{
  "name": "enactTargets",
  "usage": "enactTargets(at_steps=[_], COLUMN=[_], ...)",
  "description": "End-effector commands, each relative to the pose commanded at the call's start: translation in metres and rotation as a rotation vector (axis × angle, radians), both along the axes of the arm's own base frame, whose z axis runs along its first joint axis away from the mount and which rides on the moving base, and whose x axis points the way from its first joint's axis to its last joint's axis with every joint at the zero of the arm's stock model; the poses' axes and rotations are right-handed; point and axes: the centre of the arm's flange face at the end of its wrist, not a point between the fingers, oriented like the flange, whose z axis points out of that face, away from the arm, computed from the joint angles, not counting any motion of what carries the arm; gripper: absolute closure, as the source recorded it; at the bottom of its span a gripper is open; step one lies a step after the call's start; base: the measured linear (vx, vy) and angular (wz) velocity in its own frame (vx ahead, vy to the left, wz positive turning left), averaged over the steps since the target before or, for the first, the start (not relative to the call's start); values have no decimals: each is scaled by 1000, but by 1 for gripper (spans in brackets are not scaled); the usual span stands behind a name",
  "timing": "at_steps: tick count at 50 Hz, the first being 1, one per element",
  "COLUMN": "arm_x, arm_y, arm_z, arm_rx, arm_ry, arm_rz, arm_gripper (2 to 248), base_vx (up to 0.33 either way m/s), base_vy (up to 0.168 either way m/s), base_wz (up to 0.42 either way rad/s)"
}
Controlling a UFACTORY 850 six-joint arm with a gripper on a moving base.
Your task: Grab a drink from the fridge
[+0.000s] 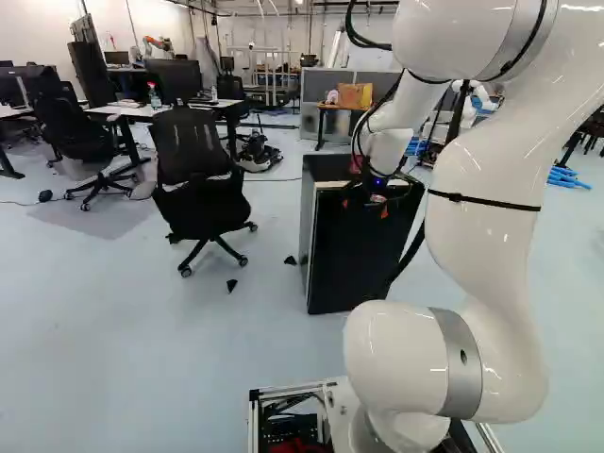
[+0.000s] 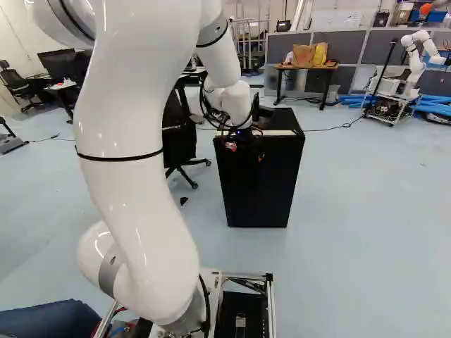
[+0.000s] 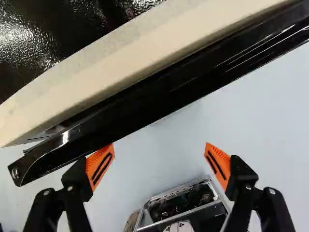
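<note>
Gripper spread wide at the fridge's top front edge

So the white arm point(image 1: 481, 217) is reaching out to the black fridge point(image 2: 257, 179), and the gripper point(image 1: 365, 208) is right up by the top of its door point(image 1: 354, 255). Fingers are well apart with nothing held between them. In the wrist view, one orange pad point(image 3: 100, 166) is right at the door's edge, though I can't tell if it's actually touching. The other is out over the floor.

There's a pale strip point(image 3: 145, 52) along the front of the fridge top, just behind the door. The door looks upright, but can't say if it's fully closed. Can't make out where the drink is, tbh.

Black office chair point(image 1: 189, 151) sits near the fridge, and another robot point(image 2: 414, 60) stands farther back.
</note>
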Motion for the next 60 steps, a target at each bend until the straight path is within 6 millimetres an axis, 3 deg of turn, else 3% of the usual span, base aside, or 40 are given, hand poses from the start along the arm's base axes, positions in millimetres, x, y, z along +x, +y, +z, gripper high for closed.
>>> enactTargets(at_steps=[42, 60], arm_x=[4, -12], arm_y=[-4, 0], arm_z=[2, 3], arm_rx=[-57, -54], arm_ry=[-53, -45], arm_rz=[34, 31], arm_gripper=[3, 3], base_vx=[0, 0], base_vy=[0, 0], base_wz=[0, 0])
